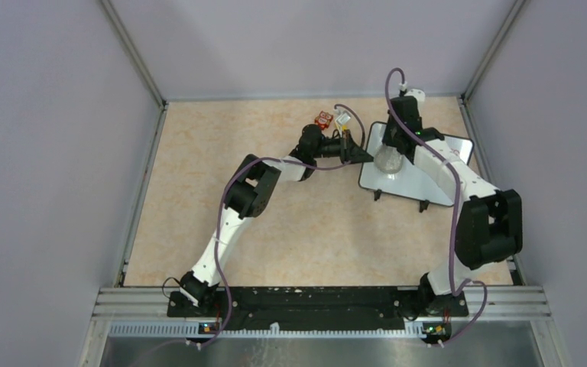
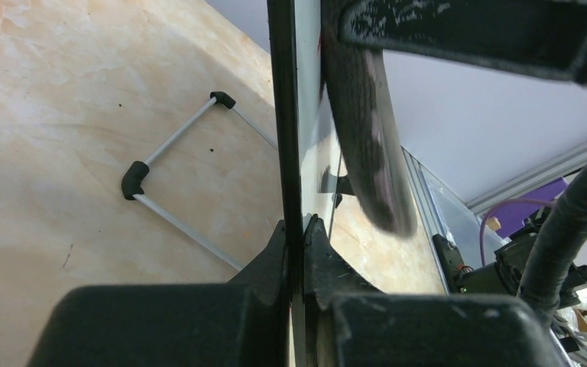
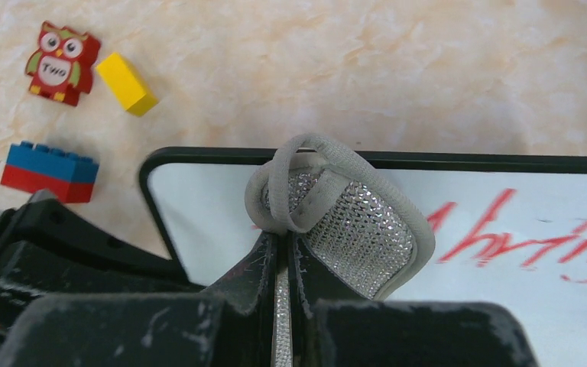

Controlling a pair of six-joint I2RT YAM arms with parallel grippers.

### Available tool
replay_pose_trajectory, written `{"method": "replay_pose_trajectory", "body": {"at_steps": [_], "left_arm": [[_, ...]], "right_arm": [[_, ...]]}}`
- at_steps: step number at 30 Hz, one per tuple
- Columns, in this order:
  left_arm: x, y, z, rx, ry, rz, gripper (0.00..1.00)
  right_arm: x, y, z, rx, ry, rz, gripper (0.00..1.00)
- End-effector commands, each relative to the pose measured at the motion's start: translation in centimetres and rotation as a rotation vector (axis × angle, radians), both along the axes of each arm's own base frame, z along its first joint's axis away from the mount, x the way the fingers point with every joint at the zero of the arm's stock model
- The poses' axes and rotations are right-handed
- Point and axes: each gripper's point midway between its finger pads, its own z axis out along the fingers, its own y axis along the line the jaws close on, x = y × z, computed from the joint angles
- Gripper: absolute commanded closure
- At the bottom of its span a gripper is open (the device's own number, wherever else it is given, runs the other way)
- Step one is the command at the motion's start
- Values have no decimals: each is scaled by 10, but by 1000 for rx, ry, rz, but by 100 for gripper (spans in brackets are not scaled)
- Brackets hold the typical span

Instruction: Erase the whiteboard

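The whiteboard (image 1: 401,182) stands tilted at the back right of the table, with its black frame and small feet. My left gripper (image 1: 358,154) is shut on its left edge; in the left wrist view the frame (image 2: 283,115) runs edge-on between the closed jaws (image 2: 296,229). My right gripper (image 1: 392,147) is shut on a grey sparkly cloth (image 3: 355,218) and holds it against the board's white face (image 3: 206,206) near the top left corner. Red handwriting (image 3: 504,235) lies to the right of the cloth. The cloth also shows in the top view (image 1: 387,159).
A red owl toy (image 3: 57,61), a yellow block (image 3: 126,82) and a blue-and-red brick (image 3: 48,172) lie on the table behind the board's left corner. The owl (image 1: 322,118) sits near the back wall. The board's wire stand (image 2: 134,180) rests on the table.
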Motion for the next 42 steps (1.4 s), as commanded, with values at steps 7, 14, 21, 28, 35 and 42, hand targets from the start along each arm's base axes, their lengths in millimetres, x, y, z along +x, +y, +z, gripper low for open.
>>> {"method": "replay_pose_trajectory", "body": {"at_steps": [7, 14, 21, 28, 35, 42], "left_arm": [[6, 1, -1, 12, -134, 33, 100], [5, 1, -1, 12, -134, 32, 100], [6, 1, -1, 11, -133, 36, 100], [6, 1, 0, 10, -135, 34, 100], [6, 1, -1, 11, -132, 34, 100], [6, 1, -1, 12, -135, 33, 100]], "right_arm": [[24, 58, 4, -3, -8, 106, 100], [4, -2, -8, 2, 14, -7, 100], [-20, -50, -11, -24, 20, -105, 100], [-9, -16, -9, 13, 12, -27, 100], [11, 64, -7, 4, 7, 122, 100], [16, 60, -7, -15, 17, 98, 100]]}}
